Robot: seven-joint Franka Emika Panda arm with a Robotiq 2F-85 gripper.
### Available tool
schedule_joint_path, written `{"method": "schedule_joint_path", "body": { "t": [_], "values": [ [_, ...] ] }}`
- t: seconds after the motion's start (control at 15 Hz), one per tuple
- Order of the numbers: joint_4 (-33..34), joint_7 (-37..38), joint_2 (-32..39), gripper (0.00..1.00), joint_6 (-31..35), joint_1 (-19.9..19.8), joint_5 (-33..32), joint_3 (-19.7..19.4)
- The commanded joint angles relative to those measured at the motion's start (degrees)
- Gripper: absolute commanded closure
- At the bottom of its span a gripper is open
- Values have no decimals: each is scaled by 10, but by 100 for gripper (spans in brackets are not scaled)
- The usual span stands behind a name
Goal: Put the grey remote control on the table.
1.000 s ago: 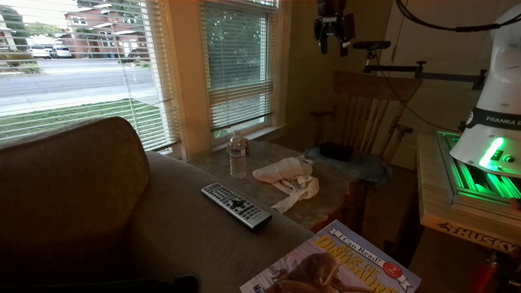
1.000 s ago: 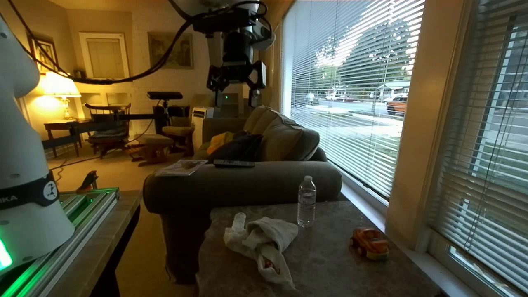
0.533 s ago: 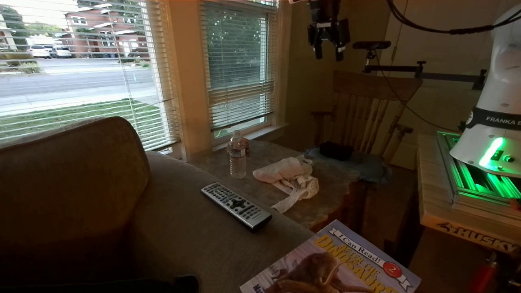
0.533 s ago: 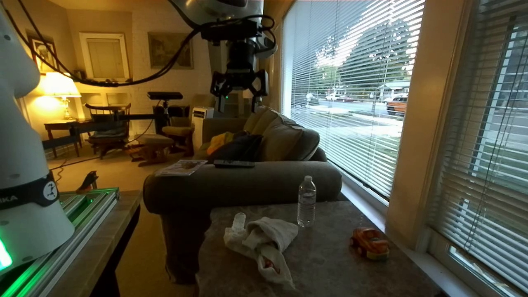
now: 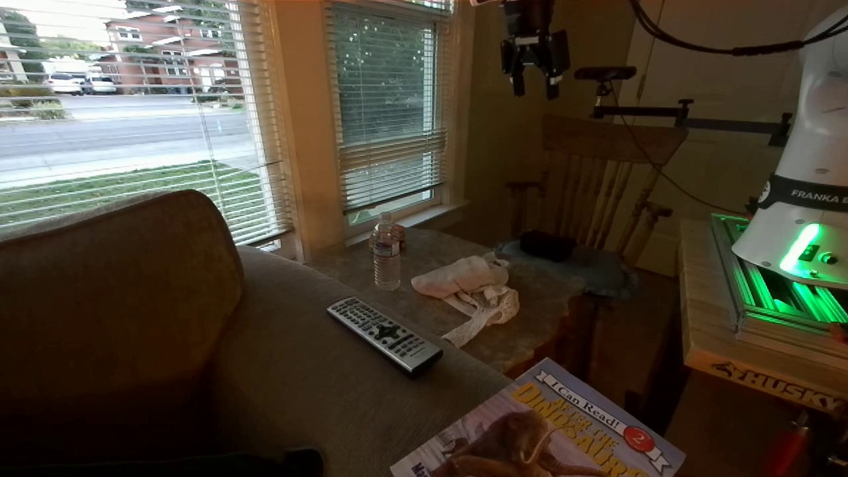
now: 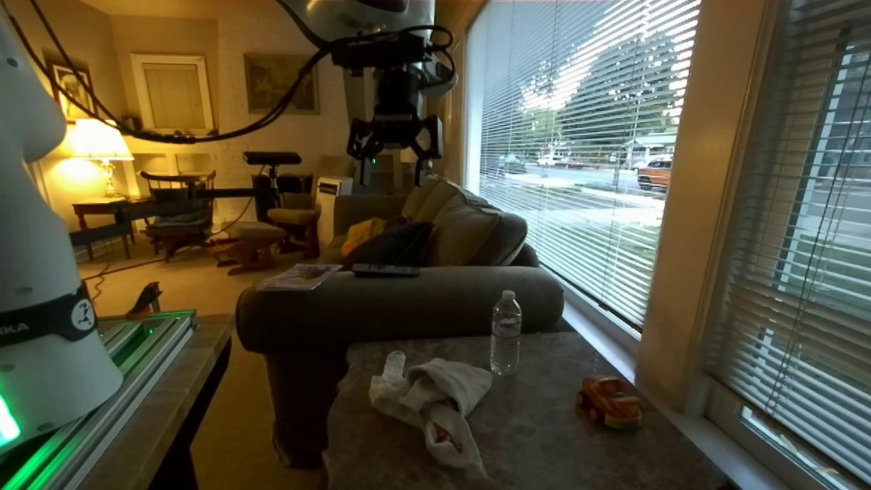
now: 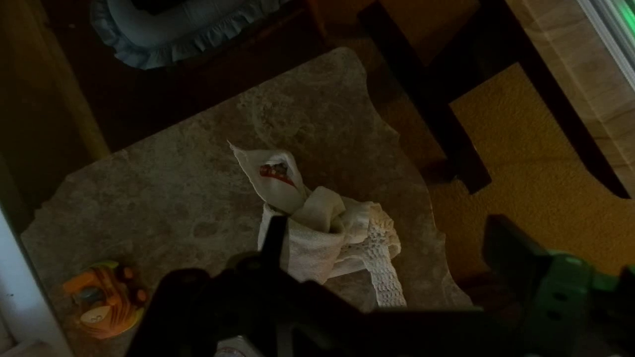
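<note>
The grey remote control (image 5: 384,336) is being borne, buttons uppermost, by the couch arm (image 5: 285,344), just beside the table (image 6: 537,435). In an exterior view its long, flat, silver-grey face is being presented on a slant. The far half is being covered by close rows of small buttons; the middle is being marked by a dark direction pad, round which more dark buttons are being grouped. At the near end a plain silver band is being shown, its lettering being too small to be read, and below it a black end wall is being caught. In an exterior view the grey remote control (image 6: 386,271) is being seen almost edge-on, as a thin dark bar.

Well above both table and couch arm, the gripper (image 6: 392,178) is being suspended, its two fingers being held apart; a wide gap between them is being shown in the wrist view. By the couch arm a book (image 5: 543,430) is also being supported, apart from the grey remote control. On the table's mottled brown-grey top a pale cloth bundle (image 6: 449,381), a clear bottle (image 6: 505,340) and an orange toy car (image 6: 612,401) are being displayed.
</note>
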Motion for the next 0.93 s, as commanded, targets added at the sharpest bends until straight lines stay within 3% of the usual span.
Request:
{"method": "schedule_joint_path", "body": {
  "t": [0.0,0.4,0.87],
  "values": [
    [1,-1,0,0,-1,-6,1,6],
    [133,-5,175,0,49,0,0,26],
    [313,-1,354,0,23,18,-21,55]
  ]
}}
